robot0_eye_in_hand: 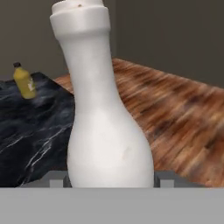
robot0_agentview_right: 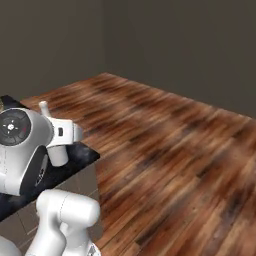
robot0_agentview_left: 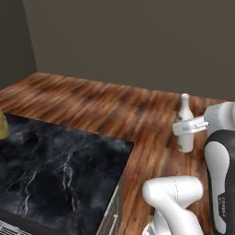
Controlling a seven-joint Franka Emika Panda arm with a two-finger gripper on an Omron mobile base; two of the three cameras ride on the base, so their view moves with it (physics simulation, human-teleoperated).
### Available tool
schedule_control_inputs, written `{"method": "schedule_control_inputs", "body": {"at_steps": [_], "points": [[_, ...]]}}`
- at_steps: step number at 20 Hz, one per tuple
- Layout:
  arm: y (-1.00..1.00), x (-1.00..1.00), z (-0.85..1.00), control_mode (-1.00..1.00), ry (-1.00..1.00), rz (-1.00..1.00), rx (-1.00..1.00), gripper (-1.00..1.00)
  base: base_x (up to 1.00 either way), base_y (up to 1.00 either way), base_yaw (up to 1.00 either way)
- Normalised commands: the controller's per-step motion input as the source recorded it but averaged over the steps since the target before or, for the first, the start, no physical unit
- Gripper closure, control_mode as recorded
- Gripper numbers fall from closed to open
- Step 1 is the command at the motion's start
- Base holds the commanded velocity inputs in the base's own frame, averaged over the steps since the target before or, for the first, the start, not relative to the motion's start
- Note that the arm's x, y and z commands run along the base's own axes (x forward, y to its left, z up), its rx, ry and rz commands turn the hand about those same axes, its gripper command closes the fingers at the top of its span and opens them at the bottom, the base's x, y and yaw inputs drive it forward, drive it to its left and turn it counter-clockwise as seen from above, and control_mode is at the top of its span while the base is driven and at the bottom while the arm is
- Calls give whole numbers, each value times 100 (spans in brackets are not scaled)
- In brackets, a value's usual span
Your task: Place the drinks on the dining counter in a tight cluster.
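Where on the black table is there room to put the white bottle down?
Most of the dining counter is bare, from its corner by the wood floor back toward the juice jug at its far side. The gripper holds the white bottle upright. No part I can see looks crowded.

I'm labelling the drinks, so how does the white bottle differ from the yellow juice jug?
The white bottle is slim and narrow-necked; the yellow juice jug is squat with a dark cap. The bottle is held in the gripper beyond the dining counter edge; the jug stands on the counter. Both are upright.
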Motion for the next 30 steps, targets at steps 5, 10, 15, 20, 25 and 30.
{"method": "schedule_control_inputs", "body": {"at_steps": [5, 10, 15, 20, 25, 30], "points": [[0, 0, 0, 100, 0, 0, 0, 100, 68, -11, 82], [0, 0, 0, 100, 0, 0, 0, 100, -7, -94, 44], [0, 0, 0, 100, 0, 0, 0, 100, 1, -99, 18], [0, 0, 0, 100, 0, 0, 0, 100, 76, -55, 32], [0, 0, 0, 100, 0, 0, 0, 100, 100, -28, 28], [0, 0, 0, 100, 0, 0, 0, 100, 92, -67, 41]]}}
